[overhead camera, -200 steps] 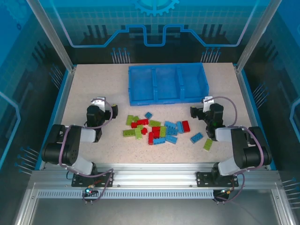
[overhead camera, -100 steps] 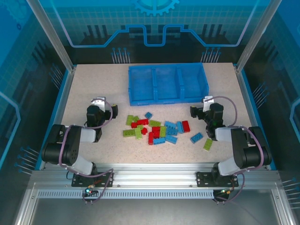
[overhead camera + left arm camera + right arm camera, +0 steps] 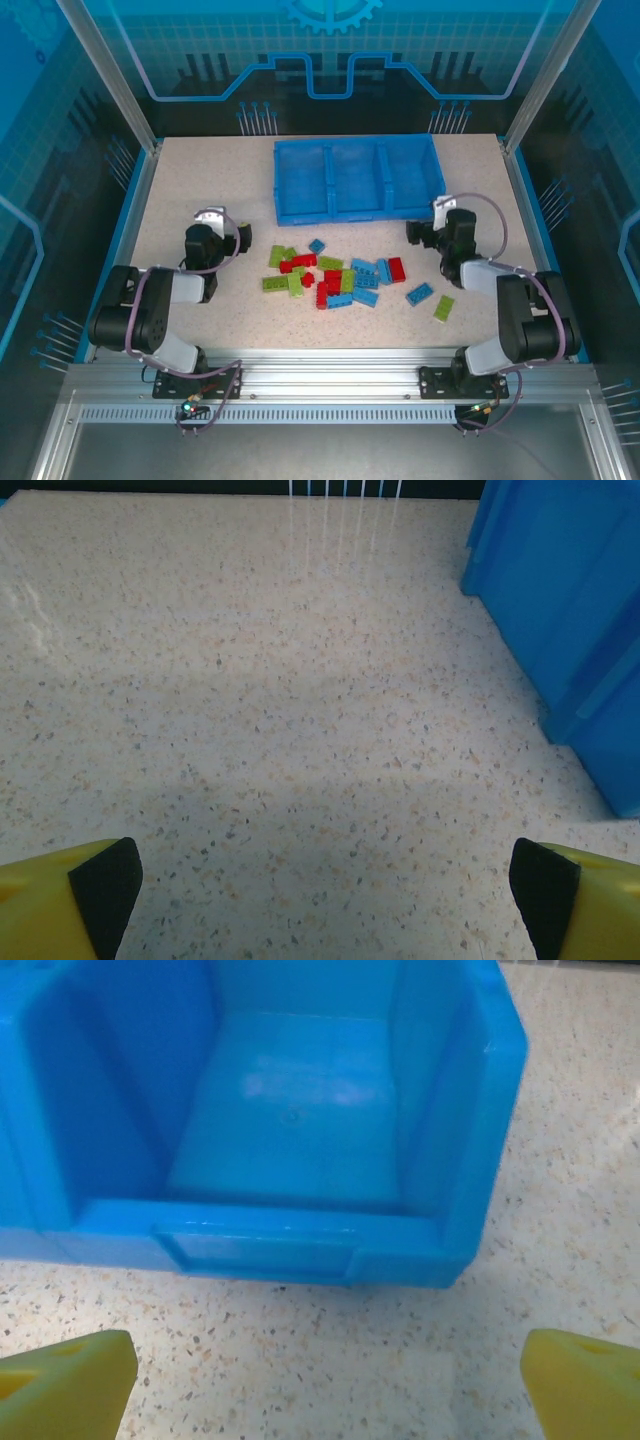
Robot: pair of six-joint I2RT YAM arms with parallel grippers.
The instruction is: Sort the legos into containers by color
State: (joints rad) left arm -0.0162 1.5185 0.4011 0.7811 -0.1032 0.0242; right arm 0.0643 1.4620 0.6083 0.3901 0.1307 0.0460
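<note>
Since a second ago the right gripper (image 3: 422,234) has edged farther toward the tray (image 3: 356,214); the left gripper (image 3: 238,240) and the legos (image 3: 335,275) lie as before. From above, most legos lie loosely grouped, with a blue and a green one apart at the right, on the table (image 3: 190,180) just near of the tray, and its three compartments are empty, so sorting has not begun. In the left wrist view, the fingers (image 3: 100,880) are spread over bare table, with the tray's corner at the right. In the right wrist view, the fingers (image 3: 70,1370) are spread and hold nothing, facing the empty right compartment (image 3: 300,1110).

Blk arms (image 3: 150,312), purple cables (image 3: 500,222), yellow claw tips (image 3: 40,905)
</note>
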